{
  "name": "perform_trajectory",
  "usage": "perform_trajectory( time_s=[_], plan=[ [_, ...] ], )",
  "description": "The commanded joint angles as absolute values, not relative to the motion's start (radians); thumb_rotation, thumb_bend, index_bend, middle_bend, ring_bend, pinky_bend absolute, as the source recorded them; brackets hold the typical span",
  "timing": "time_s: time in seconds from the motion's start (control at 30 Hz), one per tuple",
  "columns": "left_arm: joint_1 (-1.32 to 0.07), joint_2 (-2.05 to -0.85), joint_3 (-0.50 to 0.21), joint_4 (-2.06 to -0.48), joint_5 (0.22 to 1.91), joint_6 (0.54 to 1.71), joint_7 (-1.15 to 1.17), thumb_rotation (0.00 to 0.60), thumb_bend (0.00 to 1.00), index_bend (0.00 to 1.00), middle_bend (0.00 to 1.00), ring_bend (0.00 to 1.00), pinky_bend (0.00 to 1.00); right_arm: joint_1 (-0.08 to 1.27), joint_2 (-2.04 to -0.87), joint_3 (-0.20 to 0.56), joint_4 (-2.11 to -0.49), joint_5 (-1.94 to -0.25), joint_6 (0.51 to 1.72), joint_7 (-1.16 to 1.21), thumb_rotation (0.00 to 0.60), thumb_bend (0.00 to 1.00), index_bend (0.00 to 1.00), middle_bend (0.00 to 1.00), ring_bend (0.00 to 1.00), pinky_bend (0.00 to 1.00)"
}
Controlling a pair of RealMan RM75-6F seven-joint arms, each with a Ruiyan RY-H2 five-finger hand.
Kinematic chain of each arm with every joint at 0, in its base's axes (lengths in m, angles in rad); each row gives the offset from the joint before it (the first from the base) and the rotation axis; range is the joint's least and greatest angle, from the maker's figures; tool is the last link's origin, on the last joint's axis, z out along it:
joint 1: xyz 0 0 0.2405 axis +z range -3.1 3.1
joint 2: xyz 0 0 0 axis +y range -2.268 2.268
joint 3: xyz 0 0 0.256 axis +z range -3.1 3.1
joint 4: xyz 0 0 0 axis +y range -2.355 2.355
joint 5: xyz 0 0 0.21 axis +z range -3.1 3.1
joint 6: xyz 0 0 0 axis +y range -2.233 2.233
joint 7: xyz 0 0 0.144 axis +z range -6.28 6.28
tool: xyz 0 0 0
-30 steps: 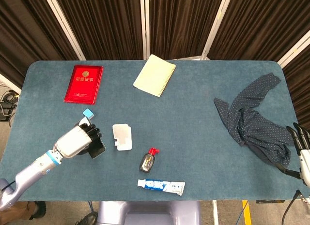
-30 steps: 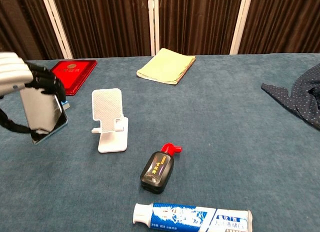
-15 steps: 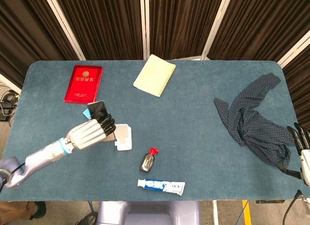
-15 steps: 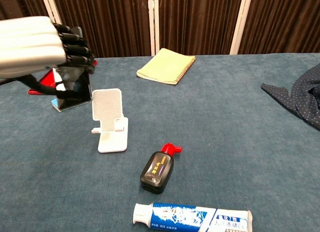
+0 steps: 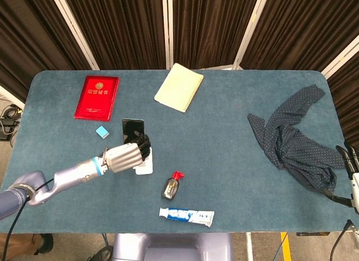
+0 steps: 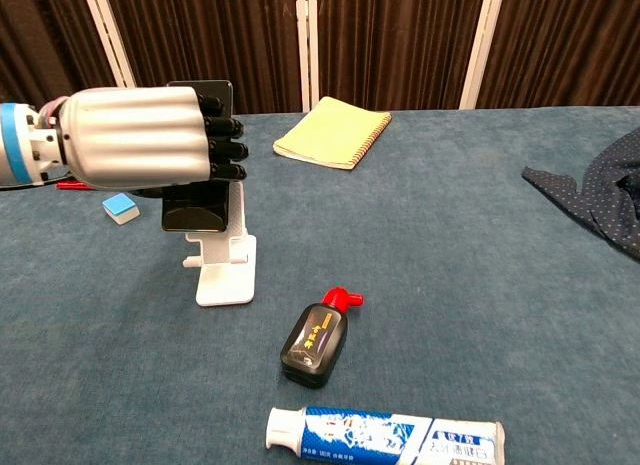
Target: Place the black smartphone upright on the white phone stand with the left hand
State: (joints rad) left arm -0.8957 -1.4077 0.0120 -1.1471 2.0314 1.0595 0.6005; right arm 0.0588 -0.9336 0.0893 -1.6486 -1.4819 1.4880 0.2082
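Carried rightward since half a second ago, the glossy black smartphone [image 6: 197, 200] is now held upright, long axis vertical, near the white phone stand's [image 6: 225, 275] textured plastic back. Ribbed silver left hand [image 6: 150, 137] wraps it; the right hand [image 5: 352, 166] is open and empty at the table's right edge.

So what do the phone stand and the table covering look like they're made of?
The white phone stand looks like matte moulded plastic: smooth base, no shine. The table covering looks like teal felt or short-pile fabric, with a fuzzy, non-reflective surface; which of the two is unclear.
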Motion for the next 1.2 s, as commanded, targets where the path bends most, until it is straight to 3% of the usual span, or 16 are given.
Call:
perform_trajectory(
  time_s=[0.03, 0.9, 1.1, 1.2],
  plan=[
    [-0.902, -1.418, 0.011, -1.154, 2.023, 1.046, 0.614, 0.600, 0.00, 0.62, 0.42, 0.40, 0.38, 0.058, -0.933, 0.089, -1.648, -1.483, 1.488, 0.211, 0.600, 0.00, 0.00, 0.00, 0.00, 0.00],
    [-0.919, -1.468, 0.022, -1.204, 1.957, 0.978, 0.699, 0.600, 0.00, 0.59, 0.42, 0.40, 0.38, 0.057, -0.926, 0.092, -1.638, -1.477, 1.486, 0.247, 0.600, 0.00, 0.00, 0.00, 0.00, 0.00],
    [-0.917, -1.457, 0.029, -1.218, 1.949, 0.976, 0.707, 0.600, 0.00, 0.54, 0.40, 0.40, 0.38, 0.056, -0.925, 0.092, -1.638, -1.478, 1.488, 0.249, 0.600, 0.00, 0.00, 0.00, 0.00, 0.00],
    [-0.916, -1.451, 0.031, -1.225, 1.944, 0.976, 0.711, 0.600, 0.00, 0.47, 0.38, 0.38, 0.37, 0.055, -0.924, 0.092, -1.638, -1.478, 1.488, 0.249, 0.600, 0.00, 0.00, 0.00, 0.00, 0.00]
  ],
)
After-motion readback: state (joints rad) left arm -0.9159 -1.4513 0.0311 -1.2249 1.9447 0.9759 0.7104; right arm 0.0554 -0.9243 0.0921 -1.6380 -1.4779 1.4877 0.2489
